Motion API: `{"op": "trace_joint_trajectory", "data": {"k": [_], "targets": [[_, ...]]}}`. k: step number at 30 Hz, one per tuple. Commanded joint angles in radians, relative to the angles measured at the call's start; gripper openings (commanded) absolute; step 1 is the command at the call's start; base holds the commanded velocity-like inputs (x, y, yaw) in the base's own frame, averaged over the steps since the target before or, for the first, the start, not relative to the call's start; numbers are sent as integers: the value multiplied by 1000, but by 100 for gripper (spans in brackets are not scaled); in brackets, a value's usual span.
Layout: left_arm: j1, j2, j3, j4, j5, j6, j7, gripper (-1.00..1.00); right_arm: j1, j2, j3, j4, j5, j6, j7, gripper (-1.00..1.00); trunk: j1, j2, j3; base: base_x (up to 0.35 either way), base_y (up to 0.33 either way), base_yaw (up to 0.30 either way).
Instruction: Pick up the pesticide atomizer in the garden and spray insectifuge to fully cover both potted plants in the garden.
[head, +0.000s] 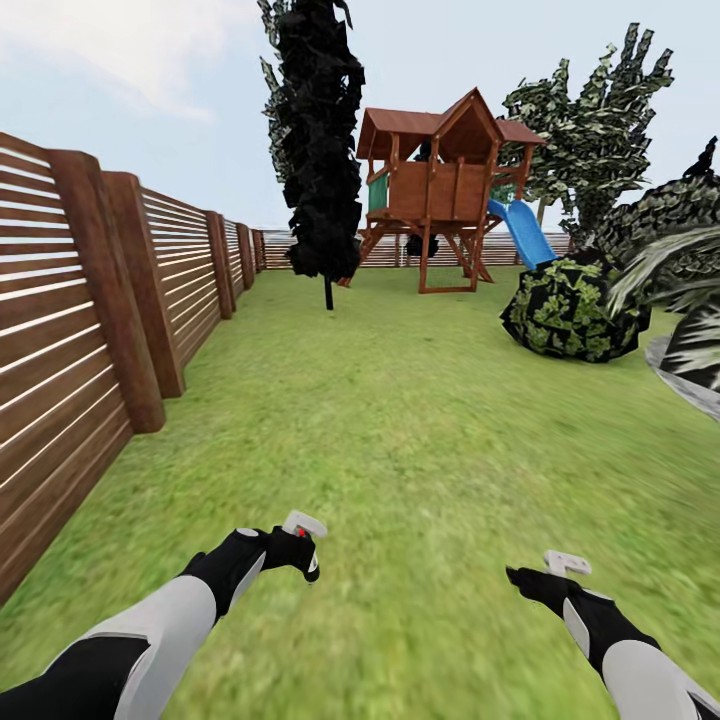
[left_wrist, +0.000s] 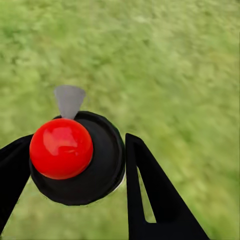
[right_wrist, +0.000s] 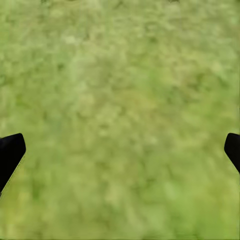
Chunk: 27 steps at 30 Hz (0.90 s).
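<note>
Your left gripper (left_wrist: 75, 165) is clamped on the pesticide atomizer (left_wrist: 77, 157), its dark nozzle head and red dot between the fingers, held low over the lawn (head: 400, 430). Your right gripper (right_wrist: 120, 150) hangs spread wide above grass, holding nothing. A slatted fence (head: 90, 330) runs along your left; a wooden playhouse (head: 440, 185) and a round dark bush (head: 572, 310) stand ahead.

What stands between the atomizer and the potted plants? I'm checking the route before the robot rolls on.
That can't be settled: the potted plants aren't in sight. The left gripper holds the pesticide atomizer over open lawn. Ahead, a round dark bush and a thin dark tree stand; a fence lines the left.
</note>
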Motion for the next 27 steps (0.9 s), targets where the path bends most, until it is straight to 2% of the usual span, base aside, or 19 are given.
{"op": "trace_joint_trajectory", "data": {"k": [1, 7, 12, 22, 27], "targets": [[0, 0, -2, -3, 1, 7, -3, -100, 0, 1, -8, -3, 7, 5, 8, 100, 0, 0, -1, 336, 0, 0], [-1, 0, 7, -17, 1, 8, -4, -100, -1, 0, -9, -3, 7, 5, 10, 100, 0, 0, -1, 336, 0, 0], [-2, 0, 34, -63, 1, 10, -6, -100, -1, 0, -9, -3, 7, 5, 10, 100, 0, 0, -1, 336, 0, -10], [-1, 0, 43, -65, -1, 9, -3, -100, -1, -1, -8, -2, 7, 5, 10, 100, 0, 0, -1, 336, 0, -222], [-1, 0, 43, -65, -1, 8, -3, -100, -1, 0, -8, -2, 8, 5, 10, 100, 0, 0, -1, 336, 0, -54]]}}
